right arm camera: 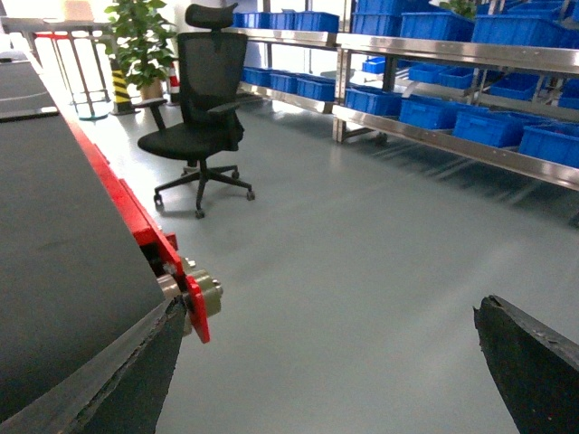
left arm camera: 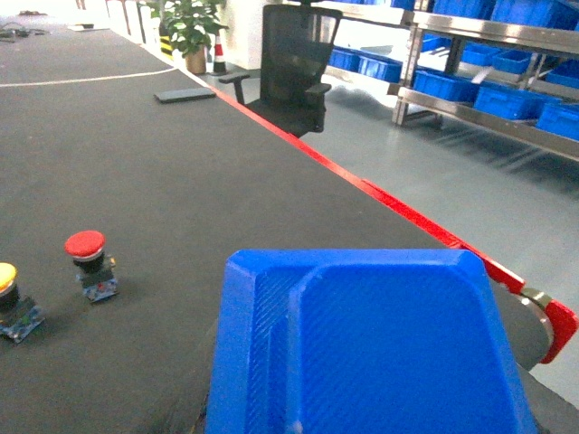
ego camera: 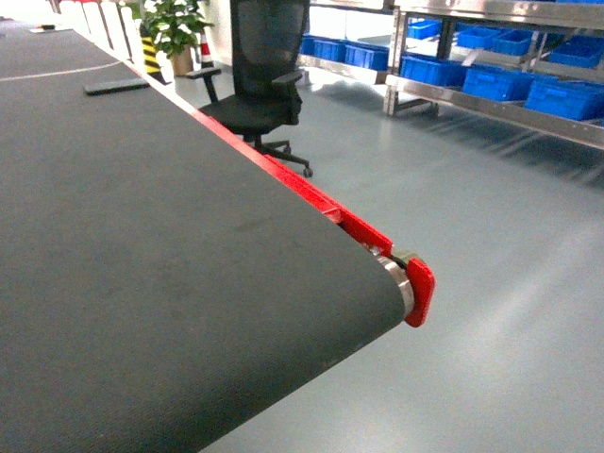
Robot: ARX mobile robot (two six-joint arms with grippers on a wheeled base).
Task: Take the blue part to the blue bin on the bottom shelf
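We see a blue part up close, plus red button (left arm camera: 87, 246) and yellow button (left arm camera: 5, 276) on surface (left arm camera: 181, 172); left pincer most likely holds the part, right is open and empty; shelf (ego camera: 491, 104) drop-off remains.

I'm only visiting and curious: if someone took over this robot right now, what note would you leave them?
Right hand: open, empty.
Left hand: most likely holding something; a close blue shape fills its view, maybe the part.
On the belt: red button and yellow button.
Blue bins sit on the bottom shelf across the floor.
Done: pick, most likely.
Left: get part into bin.
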